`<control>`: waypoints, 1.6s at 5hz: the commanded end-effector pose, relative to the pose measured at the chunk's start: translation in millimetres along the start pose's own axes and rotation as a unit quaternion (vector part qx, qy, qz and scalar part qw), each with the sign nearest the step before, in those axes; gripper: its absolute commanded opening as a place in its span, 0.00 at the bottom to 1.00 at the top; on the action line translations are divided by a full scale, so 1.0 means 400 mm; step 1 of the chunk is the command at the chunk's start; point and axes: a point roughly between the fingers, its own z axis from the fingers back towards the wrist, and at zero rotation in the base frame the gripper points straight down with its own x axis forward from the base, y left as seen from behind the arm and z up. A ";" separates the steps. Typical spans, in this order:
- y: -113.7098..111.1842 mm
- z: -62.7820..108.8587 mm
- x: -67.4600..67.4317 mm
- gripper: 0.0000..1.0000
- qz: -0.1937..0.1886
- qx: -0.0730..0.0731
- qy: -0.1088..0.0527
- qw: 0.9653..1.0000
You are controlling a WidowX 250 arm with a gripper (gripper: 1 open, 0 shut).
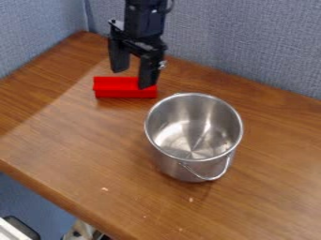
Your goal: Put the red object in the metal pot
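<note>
Wooden table (75, 122) lies bare leftward; gripper (134, 75) hangs wide open, empty, over red object (124, 88) beside metal pot (192, 134).

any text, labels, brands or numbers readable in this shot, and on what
None readable.
Red block: plain faces, no print.
Metal pot: bare steel, no stamp or label visible.
Gripper: dark body, no visible marking.
Wooden table and blue wall panel: no signs.

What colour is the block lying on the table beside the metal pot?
Bright red. The block shows clearly in the camera view, left of the pot.
</note>
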 end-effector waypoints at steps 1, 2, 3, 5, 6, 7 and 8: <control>0.049 0.000 -0.006 1.00 -0.103 0.052 -0.005 0.993; 0.101 -0.011 0.005 1.00 -0.101 0.064 -0.006 0.993; 0.148 -0.022 0.009 1.00 -0.102 0.071 -0.005 0.992; 0.162 -0.092 0.032 0.00 -0.117 0.066 -0.007 0.991; 0.151 -0.082 0.016 0.00 -0.082 0.061 -0.006 0.995; 0.137 -0.064 -0.002 0.00 -0.049 0.061 -0.013 0.997; 0.112 -0.050 0.017 0.00 -0.071 0.068 -0.027 0.995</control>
